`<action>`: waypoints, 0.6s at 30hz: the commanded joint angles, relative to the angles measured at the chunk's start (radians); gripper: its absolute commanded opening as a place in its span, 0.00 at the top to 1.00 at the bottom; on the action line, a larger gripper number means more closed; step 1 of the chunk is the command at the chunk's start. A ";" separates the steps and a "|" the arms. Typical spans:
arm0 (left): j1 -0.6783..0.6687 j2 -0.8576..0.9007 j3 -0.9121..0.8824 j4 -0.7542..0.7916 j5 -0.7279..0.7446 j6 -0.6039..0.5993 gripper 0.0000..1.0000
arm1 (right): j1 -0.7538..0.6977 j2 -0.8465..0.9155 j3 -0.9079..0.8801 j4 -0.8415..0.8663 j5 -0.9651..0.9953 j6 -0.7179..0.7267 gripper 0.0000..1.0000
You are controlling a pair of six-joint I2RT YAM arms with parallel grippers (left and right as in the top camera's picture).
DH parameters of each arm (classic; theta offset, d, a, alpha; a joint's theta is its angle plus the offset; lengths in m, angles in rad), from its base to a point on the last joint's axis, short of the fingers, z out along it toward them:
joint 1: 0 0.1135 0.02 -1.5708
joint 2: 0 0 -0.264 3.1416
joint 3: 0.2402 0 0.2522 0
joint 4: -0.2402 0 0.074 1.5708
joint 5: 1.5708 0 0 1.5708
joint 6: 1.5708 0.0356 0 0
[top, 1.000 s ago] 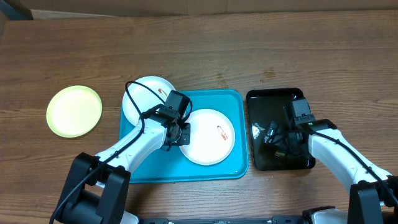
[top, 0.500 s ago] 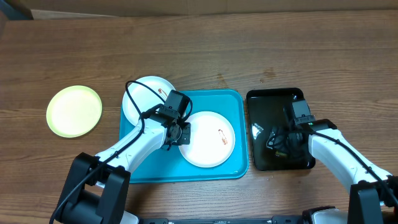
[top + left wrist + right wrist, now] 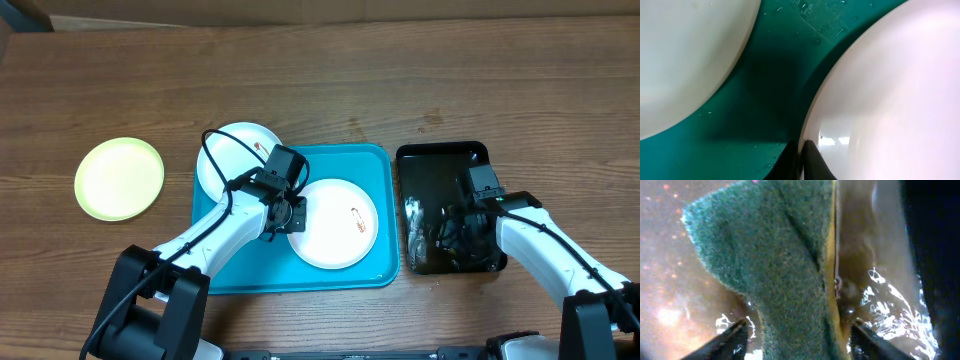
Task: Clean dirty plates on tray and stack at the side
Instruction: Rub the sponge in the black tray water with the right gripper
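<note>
Overhead: a turquoise tray [image 3: 230, 275] sits mid-tabletop [image 3: 400, 80] and holds a smeared white plate [image 3: 335, 222]. A second white plate [image 3: 235, 155] overlaps its far-left corner, and a yellow-green plate [image 3: 119, 178] lies well apart to the left.

Left wrist: the left hand [image 3: 801, 156] is pinched closed on the smeared plate's rim.

Right wrist: the right hand [image 3: 801, 329] is spread, one finger on either side of a green sponge [image 3: 770, 265] in a wet black tray [image 3: 670, 280].

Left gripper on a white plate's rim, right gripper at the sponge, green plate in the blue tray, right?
No. The overhead view shows the green plate on the table, left of the blue tray, not in it. The rest holds.
</note>
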 commanded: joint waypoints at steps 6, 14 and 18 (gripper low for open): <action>0.005 0.009 -0.002 0.000 -0.010 0.010 0.94 | -0.002 0.002 -0.006 0.058 0.026 -0.051 0.95; 0.005 0.009 -0.002 0.001 -0.010 0.010 0.95 | -0.002 0.002 -0.006 0.211 0.029 -0.056 0.38; 0.005 0.009 -0.002 0.000 -0.010 0.010 0.95 | -0.002 0.002 -0.006 0.268 0.029 -0.056 0.37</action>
